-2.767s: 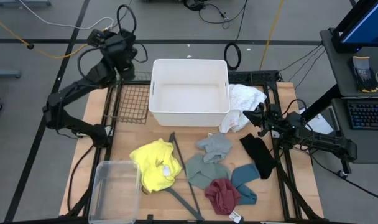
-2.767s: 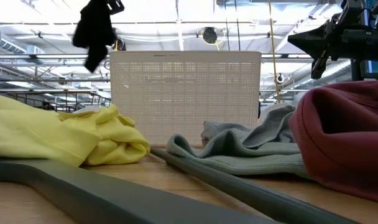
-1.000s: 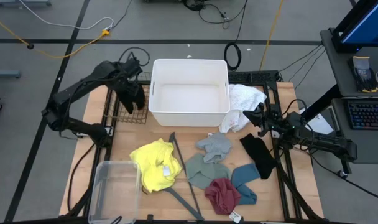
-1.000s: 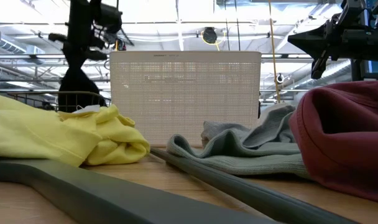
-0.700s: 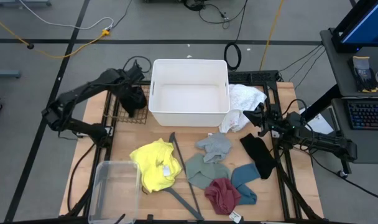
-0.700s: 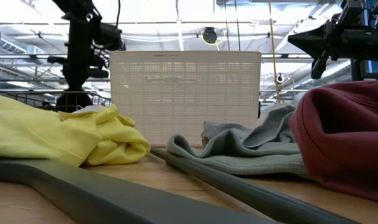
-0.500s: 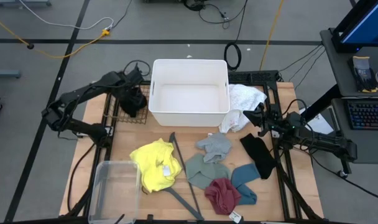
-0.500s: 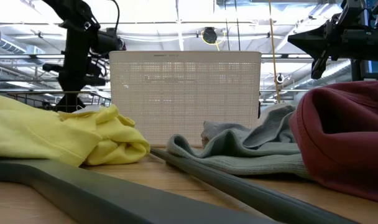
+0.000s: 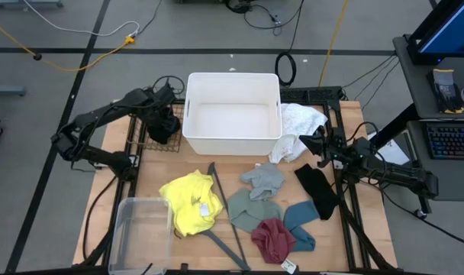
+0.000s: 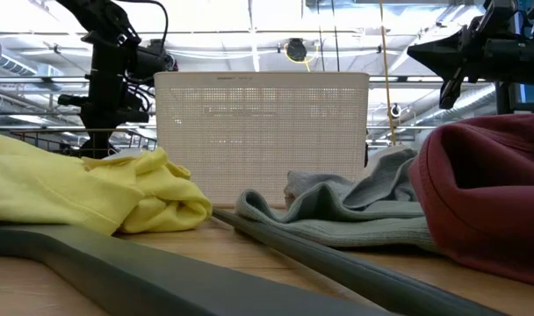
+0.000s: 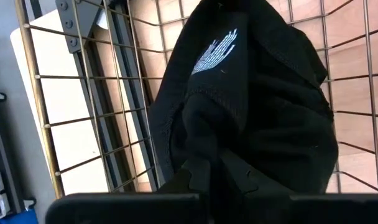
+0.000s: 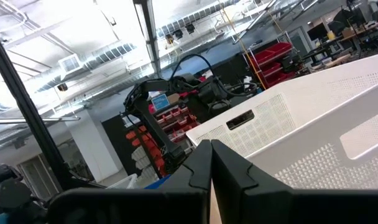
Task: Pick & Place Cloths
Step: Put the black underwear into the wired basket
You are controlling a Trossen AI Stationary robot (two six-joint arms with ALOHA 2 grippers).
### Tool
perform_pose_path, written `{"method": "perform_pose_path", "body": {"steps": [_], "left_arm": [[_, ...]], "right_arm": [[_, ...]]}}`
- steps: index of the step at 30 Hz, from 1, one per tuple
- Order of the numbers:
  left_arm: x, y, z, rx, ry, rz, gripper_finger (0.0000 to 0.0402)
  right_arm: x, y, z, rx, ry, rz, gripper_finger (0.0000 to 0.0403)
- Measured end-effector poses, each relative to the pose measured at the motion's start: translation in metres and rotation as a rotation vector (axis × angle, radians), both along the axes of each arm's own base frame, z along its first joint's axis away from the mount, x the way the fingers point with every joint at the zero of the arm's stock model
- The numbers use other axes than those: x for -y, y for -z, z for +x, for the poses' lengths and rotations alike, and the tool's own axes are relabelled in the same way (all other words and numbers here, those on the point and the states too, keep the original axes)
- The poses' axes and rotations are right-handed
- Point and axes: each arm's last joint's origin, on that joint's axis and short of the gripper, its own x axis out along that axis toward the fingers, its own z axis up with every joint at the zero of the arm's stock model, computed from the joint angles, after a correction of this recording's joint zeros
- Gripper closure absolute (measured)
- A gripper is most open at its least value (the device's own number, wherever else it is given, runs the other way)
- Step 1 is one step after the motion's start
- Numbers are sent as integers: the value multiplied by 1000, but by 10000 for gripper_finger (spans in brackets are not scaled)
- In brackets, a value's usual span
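From above, the left gripper (image 9: 165, 126) sits at the upper left of the desk (image 9: 369, 221), down over the wire basket (image 9: 157, 143) just left of the white bin (image 9: 233, 111). A black cloth (image 9: 165, 125) lies bunched in that basket under it. The right gripper (image 9: 303, 143) waits at the right of centre, pointing at the bin, with the white cloth (image 9: 301, 122) just above it in the frame. Across the lower middle lie the yellow cloth (image 9: 190, 202), the grey cloth (image 9: 264, 179), the sage green cloth (image 9: 253, 211), the maroon cloth (image 9: 273, 239), the teal cloth (image 9: 301, 223) and a second black cloth (image 9: 317, 189). A thin dark hanger (image 9: 224, 214) runs between the yellow and sage pieces, and a clear tub (image 9: 140, 233) stands at the lower left.

At desk height, the left arm (image 10: 109, 66) comes down at the upper left beside the bin's perforated wall, and the right arm shows at the upper right. The yellow piece fills the left foreground, the grey the middle, the maroon the right edge.

The left wrist camera shows the black fabric in the middle of the frame on the basket's wire floor, with the jaws drawn nearly together and its folds still pinched between them.

The right wrist camera shows its jaws pressed together on nothing, the white bin beyond them.
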Motion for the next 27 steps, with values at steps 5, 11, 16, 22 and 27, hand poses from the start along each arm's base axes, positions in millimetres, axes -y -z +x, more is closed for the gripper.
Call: {"method": "perform_pose_path", "body": {"steps": [5,11,16,22,27], "left_arm": [[0,0,0,11,-39,5,356],[1,0,1,58,-65,-29,300],[2,1,2,91,-77,-58,240],[4,0,0,78,-76,-81,177],[7,-11,-2,46,-79,-119,155]], "right_arm": [[0,0,0,0,-1,0,395],[0,0,0,1,-1,0,377],[0,0,0,1,-2,3,357],[0,0,0,22,-29,84,325],[-1,0,0,31,-61,117,295]]}}
